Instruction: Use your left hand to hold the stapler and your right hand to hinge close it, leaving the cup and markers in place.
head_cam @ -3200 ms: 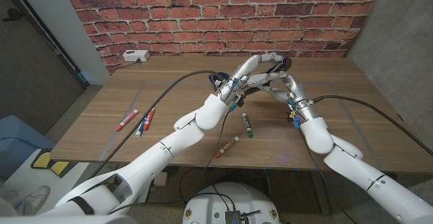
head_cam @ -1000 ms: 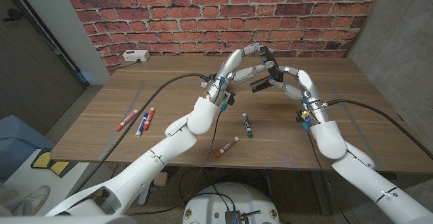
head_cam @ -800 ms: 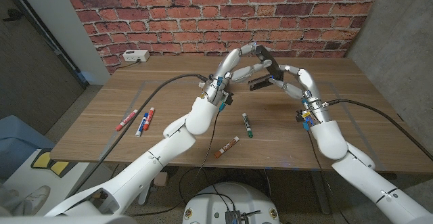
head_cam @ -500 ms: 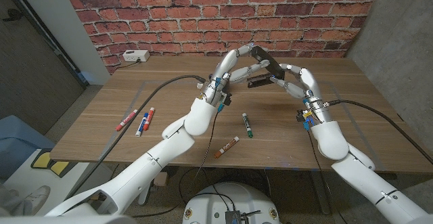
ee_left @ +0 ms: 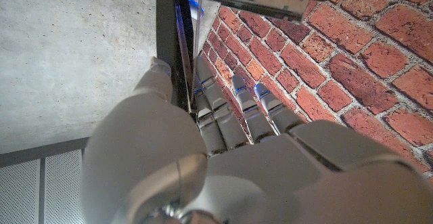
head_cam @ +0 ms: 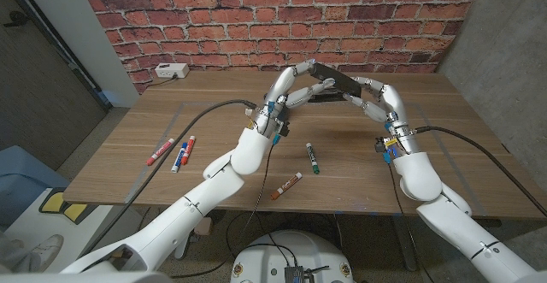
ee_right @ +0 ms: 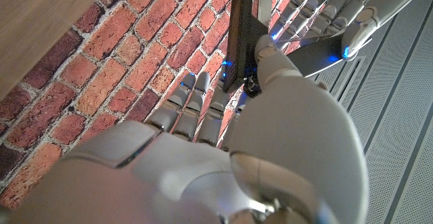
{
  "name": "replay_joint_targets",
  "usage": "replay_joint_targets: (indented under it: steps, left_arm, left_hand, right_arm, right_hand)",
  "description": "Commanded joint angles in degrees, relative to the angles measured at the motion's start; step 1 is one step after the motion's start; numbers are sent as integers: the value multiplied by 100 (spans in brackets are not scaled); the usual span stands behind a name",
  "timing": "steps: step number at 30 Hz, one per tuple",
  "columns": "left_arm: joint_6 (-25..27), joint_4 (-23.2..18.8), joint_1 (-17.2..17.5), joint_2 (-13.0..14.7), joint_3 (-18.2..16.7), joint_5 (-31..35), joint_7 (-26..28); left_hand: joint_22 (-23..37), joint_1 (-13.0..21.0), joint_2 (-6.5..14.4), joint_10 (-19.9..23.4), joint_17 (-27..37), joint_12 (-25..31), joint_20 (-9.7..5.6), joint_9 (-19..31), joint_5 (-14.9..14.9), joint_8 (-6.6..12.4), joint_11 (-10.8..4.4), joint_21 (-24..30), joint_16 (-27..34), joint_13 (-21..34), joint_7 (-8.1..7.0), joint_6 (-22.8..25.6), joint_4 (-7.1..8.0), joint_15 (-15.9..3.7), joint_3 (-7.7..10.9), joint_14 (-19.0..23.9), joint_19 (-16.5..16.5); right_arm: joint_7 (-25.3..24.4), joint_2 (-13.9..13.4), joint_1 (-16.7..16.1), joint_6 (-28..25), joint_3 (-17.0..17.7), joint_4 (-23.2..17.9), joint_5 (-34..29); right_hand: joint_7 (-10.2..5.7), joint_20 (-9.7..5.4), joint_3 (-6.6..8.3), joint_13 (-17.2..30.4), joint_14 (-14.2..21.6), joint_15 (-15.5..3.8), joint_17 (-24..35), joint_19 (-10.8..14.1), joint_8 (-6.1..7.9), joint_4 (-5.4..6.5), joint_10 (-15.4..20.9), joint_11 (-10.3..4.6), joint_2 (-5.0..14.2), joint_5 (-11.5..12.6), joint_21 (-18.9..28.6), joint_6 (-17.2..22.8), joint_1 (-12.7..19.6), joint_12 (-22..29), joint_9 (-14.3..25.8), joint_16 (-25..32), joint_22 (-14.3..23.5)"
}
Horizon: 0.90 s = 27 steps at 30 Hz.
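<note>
Red brick wall (head_cam: 256,14) is running behind the long wooden surface (head_cam: 214,150), with grey concrete panels standing at either side. Both white robot arms are reaching up from the near corners and meeting above the far middle of the surface. The left hand (head_cam: 286,86) is gripping the black and silver stapler (head_cam: 329,82) from its own side, with its fingers (ee_left: 233,112) stretching along the stapler's body in the left wrist view. The right hand (head_cam: 376,103) is holding the stapler's other end, its fingers (ee_right: 196,105) wrapping one side of the dark body and its thumb pressing the other in the right wrist view. The stapler is hanging in the air between the two hands, well above the surface, with its dark top arm tilting up toward the wall; how far its hinge is standing apart I cannot tell. A white power strip (head_cam: 171,71) is lying near the far left corner by the wall. A red marker (head_cam: 159,152) is lying toward the left edge, with a blue marker (head_cam: 180,156) and a thin red marker (head_cam: 189,147) just beside it. A green marker (head_cam: 313,157) is lying near the middle, below the hands, and an orange marker (head_cam: 287,185) is lying nearer the front edge.
</note>
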Motion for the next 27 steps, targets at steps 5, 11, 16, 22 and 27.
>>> replay_joint_targets:
  steps: [5, 11, 16, 22, 27]
  left_arm:
    - [-34, 29, 60, 38, -85, -112, 1]
    - [1, 1, 125, 76, -133, -140, 17]
    - [48, -58, 202, 104, -180, -142, 62]
    - [102, -99, 290, 110, -201, -173, 103]
    - [128, -129, 355, 126, -226, -193, 137]
  left_hand:
    - [29, 585, 528, 13, 6, -18, -9, 24, 64, 46, 28, 30, 33, 33, -164, 206, 289, -967, 660, 51, 35]
    - [28, 582, 524, 7, 0, -31, -61, 26, 65, 38, 37, 16, 26, 49, -157, 192, 290, -956, 660, 42, 5]
    - [28, 431, 446, -11, 1, -56, -70, 30, 37, 25, 59, 16, 25, 78, -146, 169, 370, -899, 553, 27, 9]
    - [27, 348, 391, -51, -9, -86, -55, 32, 28, -8, 67, 12, 9, 95, -151, 98, 392, -889, 486, -4, 4]
    - [27, 303, 367, -111, -24, -123, -60, 34, 30, -40, 75, 11, -11, 106, -158, 30, 397, -903, 458, -23, 7]
  right_arm:
    - [192, 157, 15, 83, 12, 53, 412]
    - [207, 189, -6, 83, 31, 11, 450]
    - [211, 224, -19, 78, 42, -3, 484]
    - [236, 268, -26, 108, 45, 4, 574]
    - [242, 287, -49, 112, 61, -9, 615]
  right_hand:
    - [14, -43, 59, 1184, 74, -1088, 18, 5, 41, 113, 669, -628, 406, 31, 28, 57, 330, 177, 21, -20, 26]
    - [26, -54, 60, 1188, 89, -1092, 24, 1, 42, 112, 667, -635, 408, 32, 28, 59, 334, 181, 22, -21, 27]
    - [20, -59, 59, 1193, 95, -1092, 29, -1, 40, 112, 658, -638, 408, 32, 28, 54, 335, 184, 23, -27, 28]
    - [27, -51, 61, 1186, 104, -1094, 33, 8, 46, 110, 665, -629, 409, 32, 33, 66, 340, 186, 25, -37, 28]
    - [26, -77, 59, 1191, 102, -1092, 37, -6, 40, 110, 651, -639, 407, 32, 28, 50, 341, 186, 26, -45, 29]
